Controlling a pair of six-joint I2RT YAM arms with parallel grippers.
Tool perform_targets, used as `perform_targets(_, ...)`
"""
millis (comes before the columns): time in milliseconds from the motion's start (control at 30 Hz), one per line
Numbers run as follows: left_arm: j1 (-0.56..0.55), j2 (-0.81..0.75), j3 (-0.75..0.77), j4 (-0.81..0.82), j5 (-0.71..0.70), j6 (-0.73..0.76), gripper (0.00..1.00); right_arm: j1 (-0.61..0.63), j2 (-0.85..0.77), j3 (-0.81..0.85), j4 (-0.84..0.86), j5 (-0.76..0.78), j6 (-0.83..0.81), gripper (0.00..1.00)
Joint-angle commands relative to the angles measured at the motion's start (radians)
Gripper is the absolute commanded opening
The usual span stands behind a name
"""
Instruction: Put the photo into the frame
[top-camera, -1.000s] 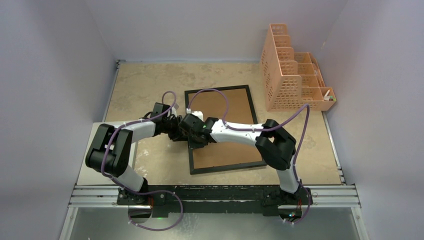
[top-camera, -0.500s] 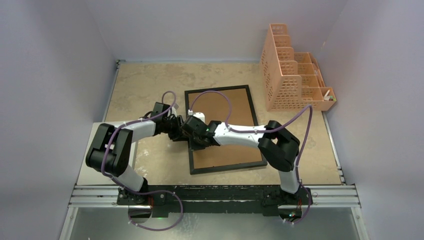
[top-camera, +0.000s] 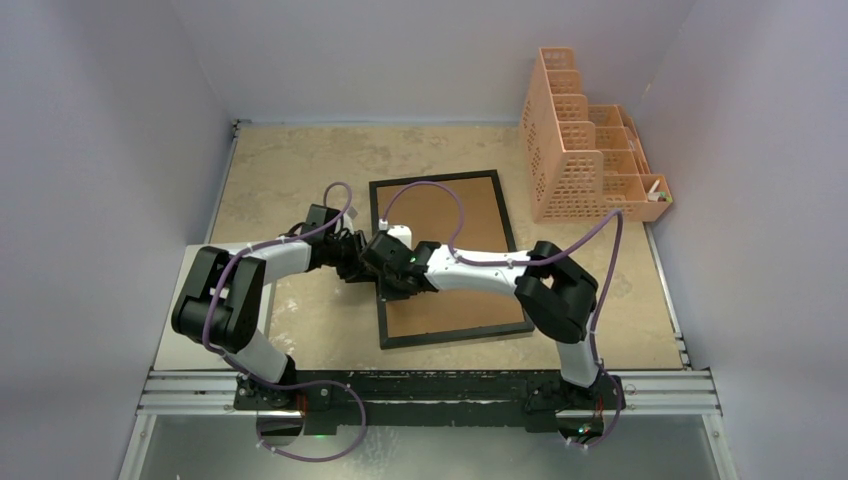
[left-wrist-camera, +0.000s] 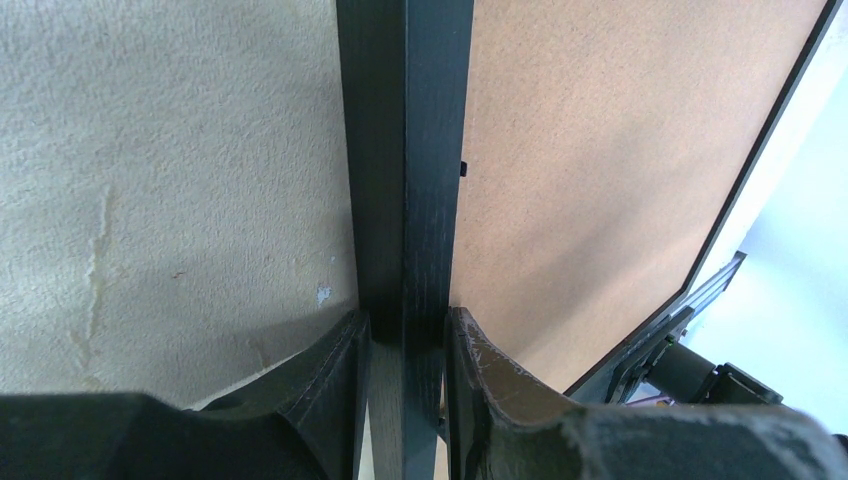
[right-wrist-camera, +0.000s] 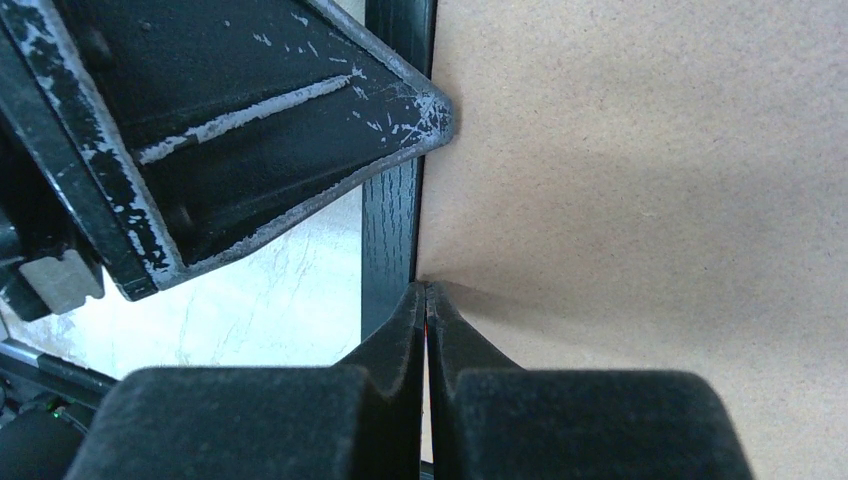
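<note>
The frame (top-camera: 455, 336) lies face down on the counter (top-camera: 290, 170), just to the near side of the peach mesh organizer (top-camera: 585, 150) and toward the left arm from it. Its brown backing board (right-wrist-camera: 650, 200) faces up. The frame's long axis runs away from the arm bases, and its far end leans slightly away from the organizer.

Both hands meet about halfway along the long rail that is farther from the organizer. The left hand (left-wrist-camera: 405, 330) pinches that black rail, one finger on the counter side and one on the board side. The right hand (right-wrist-camera: 426, 295) reaches across the board from the organizer's side with its fingers pressed together. Its tips rest right at the seam where board meets rail, and nothing shows between them.

The photo is in none of the views, so I cannot tell where it lies.

Judging by this, the step in hand is opening the back. The coming move turns on that seam, which runs along the frame's long axis directly under the right fingertips. The left hand looks placed to steady the rail.
</note>
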Motion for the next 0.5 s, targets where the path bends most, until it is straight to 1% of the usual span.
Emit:
perform_targets(0, -0.003, 0.086, -0.074, -0.196, -0.179, 0.040, 0.00, 0.000, 0.130, -0.073, -0.394, 0.159, 0.013, 0.00)
perform_targets(267, -0.001, 0.100, -0.062, -0.206, -0.187, 0.043, 0.00, -0.001, 0.093, -0.013, -0.482, 0.308, -0.017, 0.00)
perform_targets(467, 0.001, 0.109, -0.062, -0.203, -0.186, 0.042, 0.00, -0.009, 0.059, -0.011, -0.468, 0.297, -0.016, 0.00)
